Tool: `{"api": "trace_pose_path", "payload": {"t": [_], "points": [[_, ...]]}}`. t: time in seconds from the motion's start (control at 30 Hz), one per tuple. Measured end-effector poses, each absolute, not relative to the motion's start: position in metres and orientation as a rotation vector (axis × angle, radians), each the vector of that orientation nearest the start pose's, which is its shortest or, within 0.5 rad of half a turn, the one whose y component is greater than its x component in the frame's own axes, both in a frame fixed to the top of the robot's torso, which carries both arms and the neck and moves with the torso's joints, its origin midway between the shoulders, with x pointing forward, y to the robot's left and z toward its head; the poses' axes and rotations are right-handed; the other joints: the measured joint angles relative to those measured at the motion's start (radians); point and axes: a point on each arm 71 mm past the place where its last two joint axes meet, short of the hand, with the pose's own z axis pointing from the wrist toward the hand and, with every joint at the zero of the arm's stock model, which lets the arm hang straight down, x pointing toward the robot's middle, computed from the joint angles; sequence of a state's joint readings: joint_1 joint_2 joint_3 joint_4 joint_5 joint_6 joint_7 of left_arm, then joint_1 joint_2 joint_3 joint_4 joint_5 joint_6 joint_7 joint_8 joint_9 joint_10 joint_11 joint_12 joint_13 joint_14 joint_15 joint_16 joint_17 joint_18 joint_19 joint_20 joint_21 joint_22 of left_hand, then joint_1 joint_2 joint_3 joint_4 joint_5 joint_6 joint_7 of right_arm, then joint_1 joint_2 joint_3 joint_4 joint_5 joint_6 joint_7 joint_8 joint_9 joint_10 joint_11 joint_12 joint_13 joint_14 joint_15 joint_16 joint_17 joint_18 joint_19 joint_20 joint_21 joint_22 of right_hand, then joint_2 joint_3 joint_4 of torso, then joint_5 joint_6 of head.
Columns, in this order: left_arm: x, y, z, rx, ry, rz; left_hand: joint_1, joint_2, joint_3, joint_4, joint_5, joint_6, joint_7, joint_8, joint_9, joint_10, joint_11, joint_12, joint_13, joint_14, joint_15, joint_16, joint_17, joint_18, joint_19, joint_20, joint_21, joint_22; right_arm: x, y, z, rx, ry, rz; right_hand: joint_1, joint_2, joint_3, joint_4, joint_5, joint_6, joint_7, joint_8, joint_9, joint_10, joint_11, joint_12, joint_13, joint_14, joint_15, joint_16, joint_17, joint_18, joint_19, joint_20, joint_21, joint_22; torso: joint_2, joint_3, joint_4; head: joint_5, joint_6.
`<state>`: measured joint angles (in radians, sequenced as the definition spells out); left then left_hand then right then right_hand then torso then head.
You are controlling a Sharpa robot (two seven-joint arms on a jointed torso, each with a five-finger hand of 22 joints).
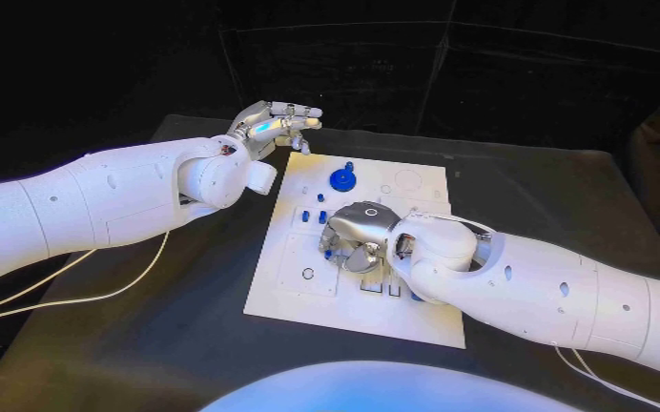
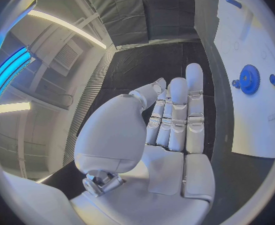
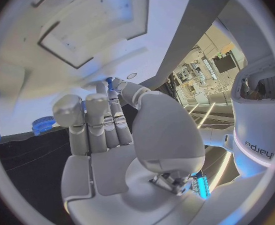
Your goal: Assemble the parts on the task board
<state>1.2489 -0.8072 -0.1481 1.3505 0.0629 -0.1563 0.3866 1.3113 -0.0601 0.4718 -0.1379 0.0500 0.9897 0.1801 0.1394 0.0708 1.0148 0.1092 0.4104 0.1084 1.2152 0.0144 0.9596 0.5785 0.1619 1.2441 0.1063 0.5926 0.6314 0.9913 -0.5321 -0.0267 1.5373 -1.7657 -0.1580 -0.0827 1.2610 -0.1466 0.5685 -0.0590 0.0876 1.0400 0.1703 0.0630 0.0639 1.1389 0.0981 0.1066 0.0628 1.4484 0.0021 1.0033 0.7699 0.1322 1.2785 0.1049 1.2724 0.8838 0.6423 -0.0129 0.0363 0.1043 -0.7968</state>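
The white task board (image 1: 413, 312) lies in the middle of the black table. A blue gear (image 1: 342, 180) stands near its far edge, and it also shows in the left wrist view (image 2: 249, 79) and the right wrist view (image 3: 42, 124). Small blue pegs (image 1: 314, 216) stand at the board's left side. My right hand (image 1: 355, 236) hovers low over the board's middle, and a small blue peg (image 3: 110, 83) stands on the board just past its empty fingertips. My left hand (image 1: 276, 126) is raised beyond the board's far left corner, fingers (image 2: 178, 110) stretched out and holding nothing.
The board (image 3: 62, 25) has shallow rectangular recesses and small round holes. Another small blue piece (image 2: 273, 79) sits next to the gear. White cables hang from my left arm above the black table (image 1: 165, 336).
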Motion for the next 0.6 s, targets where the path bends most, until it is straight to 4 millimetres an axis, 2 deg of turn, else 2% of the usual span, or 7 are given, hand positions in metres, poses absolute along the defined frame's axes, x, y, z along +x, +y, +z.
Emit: {"api": "trace_pose_path", "payload": {"t": [0.13, 0.17, 0.37, 0.47, 0.6], "points": [[0.513, 0.240, -0.203, -1.162, 1.486, -1.522, -0.007, 0.000, 0.000, 0.000, 0.000, -0.004, 0.004, 0.000, 0.000, 0.000, 0.000, 0.000, 0.000, 0.000, 0.000, 0.000, -0.002, 0.000, 0.000, 0.000, 0.000, 0.000, 0.403, -0.033, -0.261, -0.609, 1.736, 0.903, -0.010, -0.010, -0.035, 0.007, 0.000, -0.026, 0.013, 0.000, 0.000, -0.028, 0.014, -0.004, 0.000, -0.003, 0.003, -0.007, -0.013, 0.000, -0.014, 0.007, -0.017, -0.037, 0.000, 0.0000, 0.0001, 0.000, 0.002], [0.514, 0.241, -0.203, -1.162, 1.486, -1.521, -0.008, -0.001, 0.000, 0.000, 0.000, -0.004, 0.004, 0.000, 0.000, 0.000, 0.000, 0.000, 0.000, 0.000, 0.000, 0.000, -0.002, 0.000, 0.000, 0.000, 0.000, 0.000, 0.403, -0.033, -0.261, -0.607, 1.732, 0.906, -0.014, -0.014, -0.044, 0.008, 0.000, -0.033, 0.013, 0.000, 0.000, -0.031, 0.011, -0.004, 0.000, -0.003, 0.003, -0.007, -0.014, 0.000, -0.014, 0.007, -0.021, -0.040, 0.000, 0.0000, 0.0001, 0.000, 0.002], [0.514, 0.242, -0.204, -1.163, 1.487, -1.519, -0.008, -0.001, 0.000, 0.000, 0.000, -0.004, 0.004, 0.000, 0.000, 0.000, 0.000, 0.000, 0.000, 0.000, 0.000, 0.000, -0.002, 0.000, 0.000, 0.000, 0.000, 0.000, 0.404, -0.037, -0.259, -0.585, 1.711, 0.925, -0.018, -0.018, -0.107, 0.013, 0.016, -0.043, 0.017, 0.000, 0.002, -0.085, 0.021, -0.012, 0.001, -0.016, 0.016, -0.042, -0.061, 0.000, -0.033, 0.016, -0.047, -0.081, 0.000, 0.0002, 0.0002, -0.002, 0.004], [0.514, 0.241, -0.204, -1.163, 1.489, -1.520, -0.008, -0.001, 0.000, 0.000, 0.000, -0.004, 0.004, 0.000, 0.000, 0.000, 0.000, 0.000, 0.000, 0.000, 0.000, 0.000, -0.002, 0.000, 0.000, 0.000, 0.000, 0.000, 0.404, -0.047, -0.258, -0.563, 1.697, 0.932, -0.017, -0.017, -0.124, 0.014, 0.025, -0.047, 0.021, 0.000, 0.002, -0.089, 0.022, -0.009, 0.003, -0.016, 0.016, -0.045, -0.069, 0.000, -0.033, 0.016, -0.049, -0.085, -0.001, 0.0009, 0.0004, -0.003, 0.007], [0.514, 0.242, -0.204, -1.165, 1.490, -1.519, -0.008, -0.001, 0.000, 0.000, 0.000, -0.004, 0.004, 0.000, 0.000, -0.007, 0.000, 0.000, 0.000, -0.003, 0.004, 0.000, -0.003, 0.000, 0.000, 0.000, 0.000, 0.000, 0.402, -0.069, -0.253, -0.520, 1.678, 0.940, -0.001, -0.001, -0.137, 0.015, 0.049, -0.043, 0.017, 0.000, 0.003, -0.068, 0.013, 0.016, 0.004, -0.016, 0.016, -0.037, -0.058, 0.000, -0.023, 0.014, -0.042, -0.063, -0.002, 0.0020, -0.0012, -0.006, 0.014]]}}
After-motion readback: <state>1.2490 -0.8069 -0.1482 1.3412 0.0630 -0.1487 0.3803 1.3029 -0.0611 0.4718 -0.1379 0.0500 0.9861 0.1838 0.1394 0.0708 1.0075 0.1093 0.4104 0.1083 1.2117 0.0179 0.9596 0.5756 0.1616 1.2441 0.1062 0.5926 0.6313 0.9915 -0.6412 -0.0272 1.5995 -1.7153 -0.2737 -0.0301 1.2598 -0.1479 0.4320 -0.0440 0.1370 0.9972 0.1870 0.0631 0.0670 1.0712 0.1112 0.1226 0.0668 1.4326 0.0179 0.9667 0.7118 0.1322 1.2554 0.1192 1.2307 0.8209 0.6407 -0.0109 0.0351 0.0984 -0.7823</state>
